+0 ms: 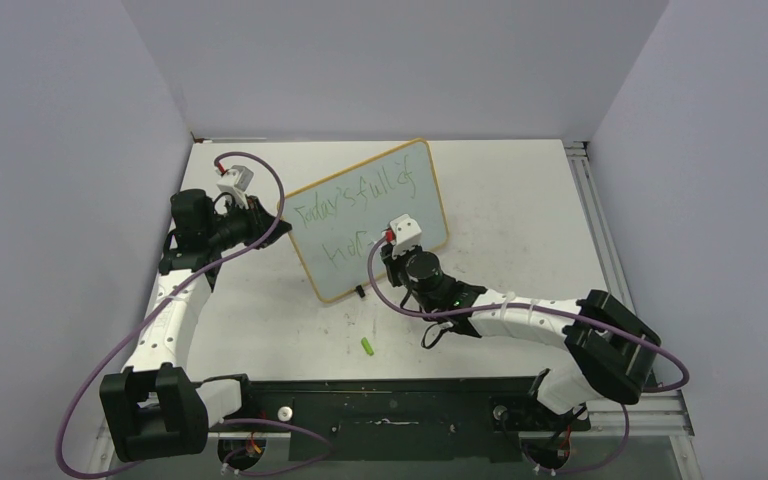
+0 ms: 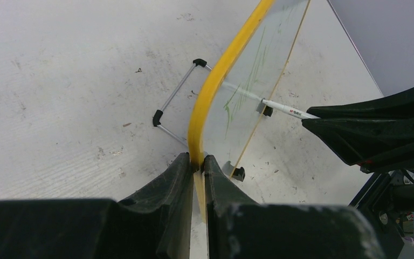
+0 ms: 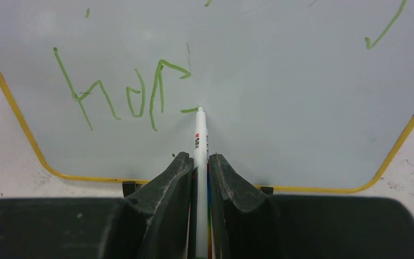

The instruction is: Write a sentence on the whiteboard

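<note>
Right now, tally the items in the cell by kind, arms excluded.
whiteboard: 1, edge clamped by left gripper
marker: 1, held by right gripper
small green piece, maybe a cap: 1
Total: 3

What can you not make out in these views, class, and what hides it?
Top external: the right gripper hides where the green handwritten sentence ends.
Right wrist: the top edge cuts off its first line.
Top external: the small green object is too small to identify.
</note>
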Robot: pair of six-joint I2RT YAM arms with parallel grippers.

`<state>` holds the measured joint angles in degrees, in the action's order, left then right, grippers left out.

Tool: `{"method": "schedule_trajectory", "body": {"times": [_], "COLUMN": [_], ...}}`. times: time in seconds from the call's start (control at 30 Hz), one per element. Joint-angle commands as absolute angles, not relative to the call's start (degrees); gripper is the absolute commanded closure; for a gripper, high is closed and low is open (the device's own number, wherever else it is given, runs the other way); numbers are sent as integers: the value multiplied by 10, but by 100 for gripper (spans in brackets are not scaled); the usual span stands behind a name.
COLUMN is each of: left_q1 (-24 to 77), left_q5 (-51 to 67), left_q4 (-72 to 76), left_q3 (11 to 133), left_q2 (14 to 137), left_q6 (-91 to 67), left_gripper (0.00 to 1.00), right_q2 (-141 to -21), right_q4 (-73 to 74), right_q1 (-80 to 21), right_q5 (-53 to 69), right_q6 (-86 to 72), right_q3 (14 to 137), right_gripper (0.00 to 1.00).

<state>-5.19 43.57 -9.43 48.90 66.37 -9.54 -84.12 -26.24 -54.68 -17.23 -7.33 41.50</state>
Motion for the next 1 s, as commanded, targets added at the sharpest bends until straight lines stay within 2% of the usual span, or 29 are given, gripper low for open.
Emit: {"method": "schedule_trajectory", "body": {"times": [0.0,0.8,0.97], "left_q1": [-51,-51,-51], "left_q5": [432,434,434], "left_q4": [-88,-87,-87], "left_q3": [502,502,502], "left_q2": [657,654,653], "left_q6": [-86,-86,-86], "left_gripper": [100,100,100], "right_q2": [-820,-834,-839], "right_q4": [-272,-281,-281], "right_q1": [-530,-548,-564], "right_q5": [-212,-177,-206], "right_q6": [-70,-53,-54], "right_q3": [423,456,452], "right_gripper": [95,95,95]}}
